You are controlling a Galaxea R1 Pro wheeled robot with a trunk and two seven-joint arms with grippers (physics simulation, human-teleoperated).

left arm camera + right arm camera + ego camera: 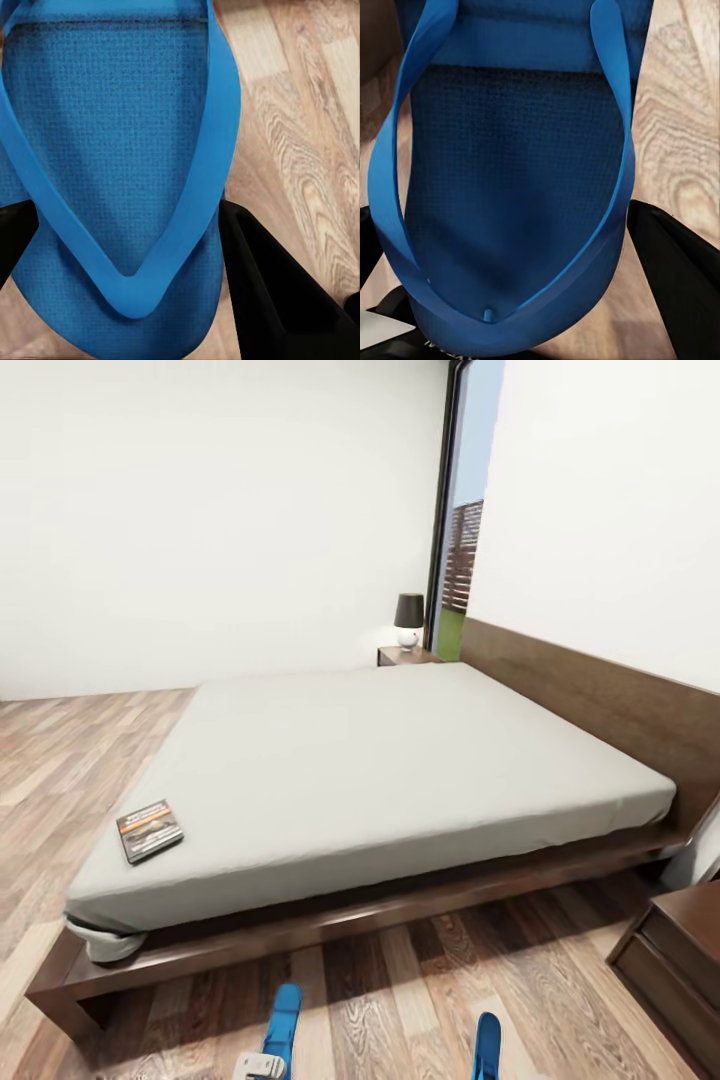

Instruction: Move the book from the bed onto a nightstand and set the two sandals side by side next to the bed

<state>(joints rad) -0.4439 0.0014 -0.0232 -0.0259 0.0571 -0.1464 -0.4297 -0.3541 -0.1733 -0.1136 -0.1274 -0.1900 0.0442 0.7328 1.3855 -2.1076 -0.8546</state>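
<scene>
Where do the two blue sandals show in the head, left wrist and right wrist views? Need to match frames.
Head view: left sandal and right sandal at the bottom edge, held above the wood floor in front of the bed.
Left wrist view: left sandal, close up between the left fingers.
Right wrist view: right sandal, close up between the right fingers.
Shared landmark: the wood floor.

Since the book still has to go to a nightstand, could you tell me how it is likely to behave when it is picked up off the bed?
The book looks thin and small, so probably light and somewhat bendy. It lies flat on the soft mattress of the bed, so fingers may struggle to get under it. It sits near the corner, so a push could slide it off.
</scene>
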